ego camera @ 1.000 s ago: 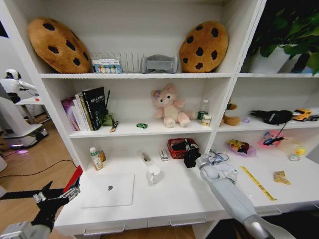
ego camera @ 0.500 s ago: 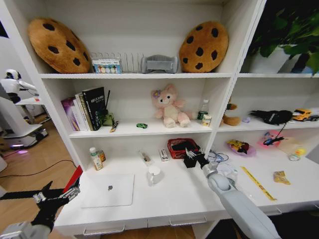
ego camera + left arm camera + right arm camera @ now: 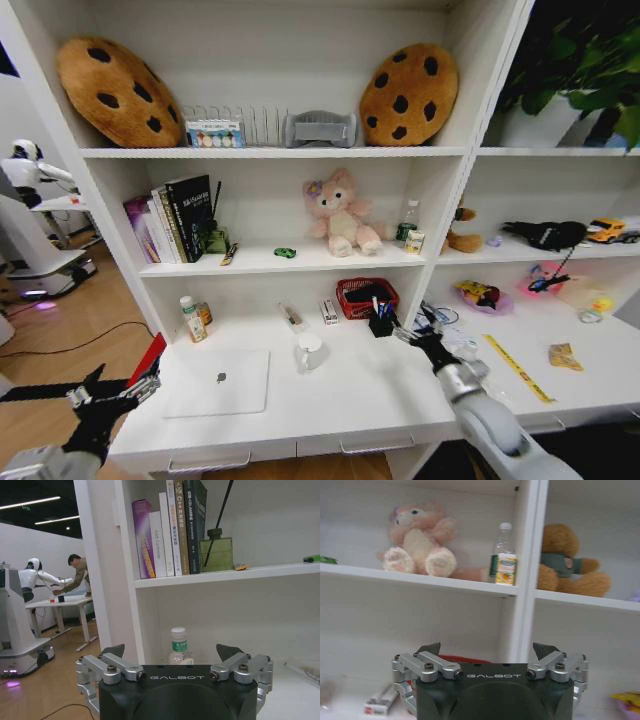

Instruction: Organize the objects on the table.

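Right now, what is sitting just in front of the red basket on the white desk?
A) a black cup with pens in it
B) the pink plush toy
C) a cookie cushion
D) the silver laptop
A: the black pen cup, pens sticking out, stands on the desk just in front of the red basket, with the right pincer open and empty beside it.

Robotics laboratory staged as a home study. A white desk [image 3: 330,400] joins tall white shelving [image 3: 270,152] carrying books [image 3: 175,215], a pink plush toy [image 3: 340,212] and cookie-shaped cushions [image 3: 115,90]. At 9 o'clock, another white wheeled robot [image 3: 22,615] and a work table [image 3: 60,602] stand under ceiling strip lights [image 3: 37,502].
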Robot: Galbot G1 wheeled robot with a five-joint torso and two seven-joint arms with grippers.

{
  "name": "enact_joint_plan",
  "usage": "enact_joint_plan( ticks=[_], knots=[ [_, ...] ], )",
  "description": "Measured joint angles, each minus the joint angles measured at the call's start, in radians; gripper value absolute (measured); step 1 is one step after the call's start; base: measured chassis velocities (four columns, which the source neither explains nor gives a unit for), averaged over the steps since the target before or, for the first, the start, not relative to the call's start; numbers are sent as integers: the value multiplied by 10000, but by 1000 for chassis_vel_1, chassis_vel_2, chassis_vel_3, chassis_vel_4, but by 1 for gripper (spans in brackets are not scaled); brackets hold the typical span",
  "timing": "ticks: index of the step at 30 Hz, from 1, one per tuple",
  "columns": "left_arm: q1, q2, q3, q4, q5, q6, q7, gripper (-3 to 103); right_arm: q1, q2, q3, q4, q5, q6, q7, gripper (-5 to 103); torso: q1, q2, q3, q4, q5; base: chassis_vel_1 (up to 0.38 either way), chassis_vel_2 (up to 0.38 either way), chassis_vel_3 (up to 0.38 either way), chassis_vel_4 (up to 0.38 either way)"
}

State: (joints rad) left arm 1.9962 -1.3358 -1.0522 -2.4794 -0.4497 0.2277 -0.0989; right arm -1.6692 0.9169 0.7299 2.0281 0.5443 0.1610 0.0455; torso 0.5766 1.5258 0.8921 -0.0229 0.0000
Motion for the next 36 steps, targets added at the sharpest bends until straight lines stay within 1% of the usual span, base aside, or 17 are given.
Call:
enact_joint_plan(
  ticks=[1, 2, 3, 5, 6, 9, 14, 16, 20, 22, 30, 32, 33, 36],
  knots=[
    [0, 0, 0, -1, -1, 0, -1, 100, -826, 285, 903, 101, -280, 146, -199, 100, 0, 0, 0, -2, 1, 0, 0, 0, 0],
    [0, 0, 0, 0, 0, 0, -1, 100, -1341, 474, 1388, 269, -323, 171, -270, 100, 1, 0, 1, -1, 1, 0, 0, 0, 0],
    [0, 0, 0, 0, 0, 0, -1, 100, -1341, 474, 1388, 269, -323, 171, -270, 100, 1, 0, 1, -1, 1, 0, 0, 0, 0],
    [0, 0, 0, 0, -1, 0, 2, 100, -2160, 844, 2083, 745, -235, 124, -423, 100, 1, 0, 1, 0, 0, 0, 0, 0, 0],
    [0, 0, 0, 0, -1, 0, 2, 100, -2160, 844, 2083, 745, -235, 124, -423, 100, 1, 0, 1, 0, 0, 0, 0, 0, 0],
    [0, 0, 0, -1, -1, 0, 1, 100, -2840, 1216, 2499, 1230, -103, 110, -783, 100, 0, 0, 1, 0, -1, 0, 0, 0, 0],
    [-1, 0, 0, -1, 0, 0, 2, 100, -2874, 1379, 2629, 1249, -220, 244, -1116, 100, 0, 0, 2, 1, -2, 0, 0, 0, 0],
    [0, 0, 0, -1, -1, 0, 2, 100, -2730, 1494, 2627, 1100, -293, 383, -1103, 100, 3, -2, 2, 4, 1, -9, -1, 25, 15],
    [0, 0, 0, 0, 0, 0, 2, 100, -2743, 1580, 2634, 1094, -286, 447, -1083, 100, 4, -2, 3, 3, -1, -44, -44, 56, 40],
    [0, 0, 0, 0, 0, 0, 1, 100, -2733, 1651, 2608, 954, -303, 595, -1083, 100, 4, -2, 3, 3, -2, -99, -86, 110, 95],
    [0, 0, 0, -1, 0, 0, 1, 100, -2674, 1718, 2478, 763, -333, 828, -1196, 100, 2, -1, 2, 0, -1, -159, -194, 159, 158],
    [0, 0, -1, -2, 0, 0, 2, 100, -2593, 1696, 2379, 717, -337, 894, -1217, 100, 1, -1, 3, 2, 10, -261, -241, 220, 251],
    [0, 0, -1, 0, 0, 0, -4, 100, -2547, 1682, 2301, 707, -323, 972, -1259, 100, 1, -1, 2, 3, -10, -286, -295, 262, 242],
    [0, 0, 0, 0, 0, 0, -3, 100, -2460, 1667, 2157, 657, -317, 1185, -1313, 100, 5, -3, 4, 3, -10, -268, -295, 255, 253]
  ],
)
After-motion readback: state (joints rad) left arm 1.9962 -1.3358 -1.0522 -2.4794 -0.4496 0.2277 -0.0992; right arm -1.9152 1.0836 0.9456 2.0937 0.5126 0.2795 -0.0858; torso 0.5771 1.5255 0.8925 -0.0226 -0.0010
